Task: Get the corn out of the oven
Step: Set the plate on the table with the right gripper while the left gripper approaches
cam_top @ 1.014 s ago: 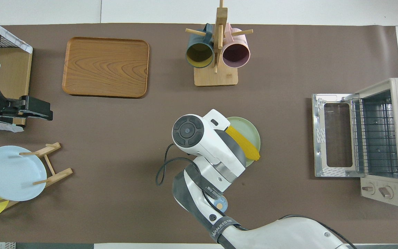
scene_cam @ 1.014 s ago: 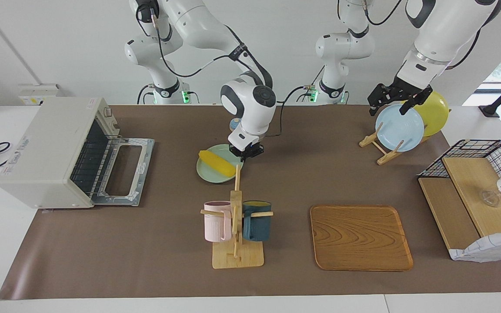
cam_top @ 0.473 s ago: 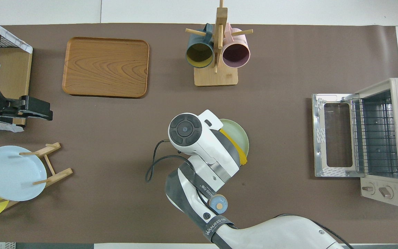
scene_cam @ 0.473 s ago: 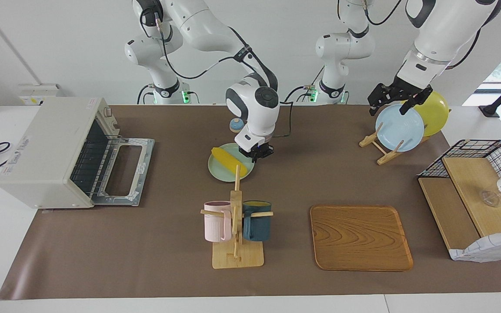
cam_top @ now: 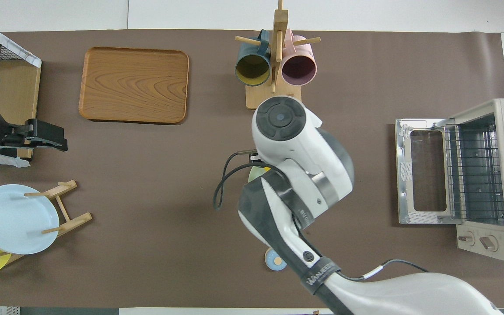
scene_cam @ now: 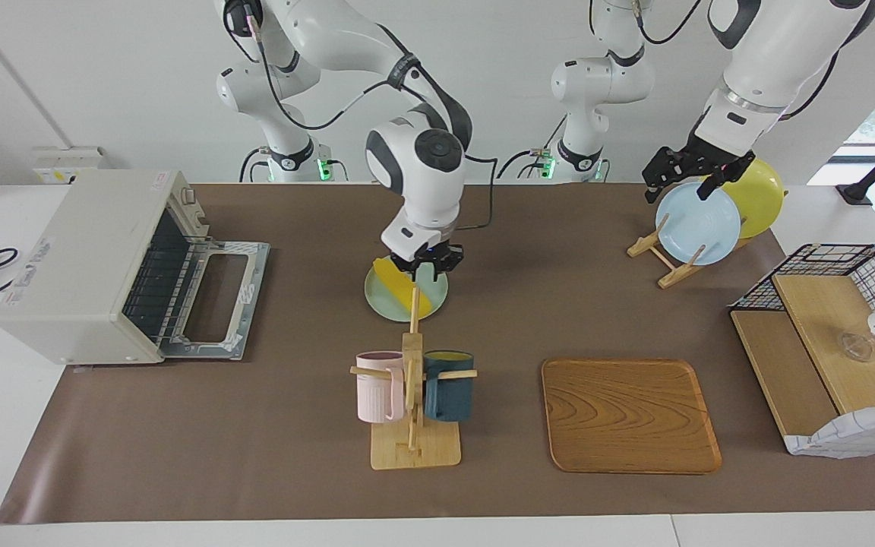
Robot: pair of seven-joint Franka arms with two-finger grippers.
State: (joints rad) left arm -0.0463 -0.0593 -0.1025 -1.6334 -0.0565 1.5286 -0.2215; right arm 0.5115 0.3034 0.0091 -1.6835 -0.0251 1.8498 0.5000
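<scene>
The yellow corn [scene_cam: 399, 288] lies on a pale green plate [scene_cam: 433, 297] on the table mat, outside the oven. The off-white oven [scene_cam: 88, 258] stands at the right arm's end with its door [scene_cam: 217, 300] folded down and only its wire rack inside. My right gripper [scene_cam: 427, 265] hangs open above the plate's side nearest the mug tree, next to the corn. In the overhead view the right arm covers all but a sliver of the corn [cam_top: 264, 168] and of the plate [cam_top: 254, 176]. My left gripper [scene_cam: 682, 182] waits open between the plate rack and the wooden tray.
A mug tree [scene_cam: 412, 380] with a pink and a dark blue mug stands just farther from the robots than the plate. A wooden tray [scene_cam: 629, 414], a rack with a blue plate [scene_cam: 699, 224] and a yellow plate, a wire basket shelf [scene_cam: 832, 334] and a small blue disc [cam_top: 274, 261] are also there.
The green plate with the corn slid toward the left arm's end with the right gripper at its rim. The right gripper has since turned and risen off the plate.
</scene>
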